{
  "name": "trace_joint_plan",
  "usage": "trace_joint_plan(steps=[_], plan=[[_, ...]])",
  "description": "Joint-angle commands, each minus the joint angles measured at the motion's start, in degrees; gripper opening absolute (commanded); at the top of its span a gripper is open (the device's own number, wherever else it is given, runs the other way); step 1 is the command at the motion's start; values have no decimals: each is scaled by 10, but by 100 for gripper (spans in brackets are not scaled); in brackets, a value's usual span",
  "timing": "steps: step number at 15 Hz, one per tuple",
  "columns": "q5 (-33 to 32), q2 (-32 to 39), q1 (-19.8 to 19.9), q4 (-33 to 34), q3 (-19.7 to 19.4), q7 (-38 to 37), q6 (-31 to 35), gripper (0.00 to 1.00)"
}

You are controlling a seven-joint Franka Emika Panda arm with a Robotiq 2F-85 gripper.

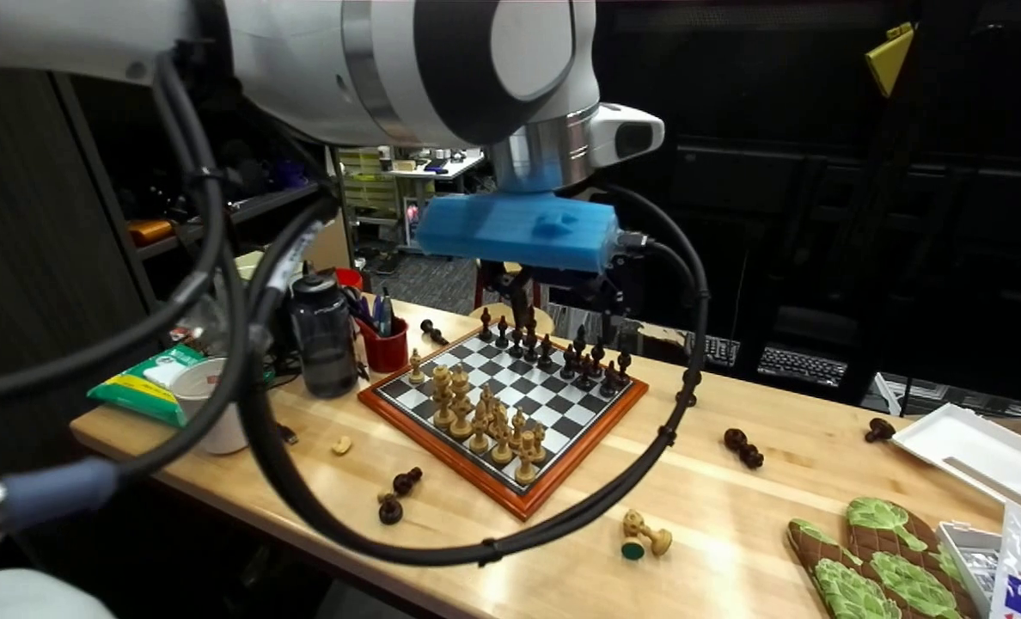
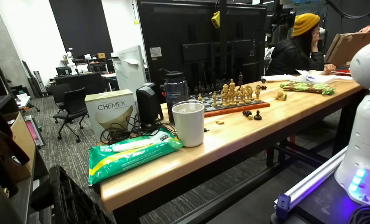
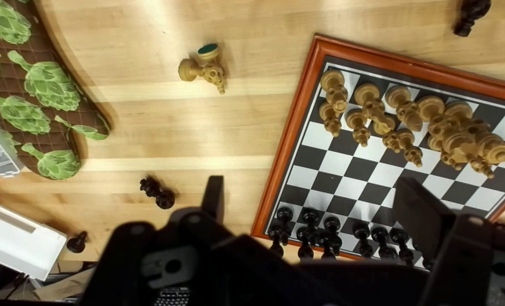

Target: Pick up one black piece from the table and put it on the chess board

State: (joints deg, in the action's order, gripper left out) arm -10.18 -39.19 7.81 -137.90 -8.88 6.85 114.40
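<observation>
The gripper (image 3: 310,195) is spread wide; in the wrist view a black piece (image 3: 160,194), perhaps two, lies on the counter (image 3: 184,140), nine o'clock from the board (image 3: 347,187).

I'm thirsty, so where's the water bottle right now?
In an exterior view, the water bottle stands upright left of the chess board, beside the red pen cup.
</observation>
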Motion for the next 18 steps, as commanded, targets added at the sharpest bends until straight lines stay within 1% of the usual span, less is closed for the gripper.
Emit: trace_joint_plan(steps=[1,4,7,10,12,14,16,17,18], plan=[[1,11,1,9,-1,4,-1,100],[1,18,-3,14,0,5,-1,100],[15,80,-14,65,-27,47,-3,100],[39,173,-24,144,-59,99,-8,100],[67,239,-26,209,-78,135,-23,100],[88,305,-20,276,-83,160,-37,100],[107,354,-11,333,-81,180,-50,100],[91,302,-2,262,-68,156,-18,100],[97,329,1,291,-67,162,-26,100]])
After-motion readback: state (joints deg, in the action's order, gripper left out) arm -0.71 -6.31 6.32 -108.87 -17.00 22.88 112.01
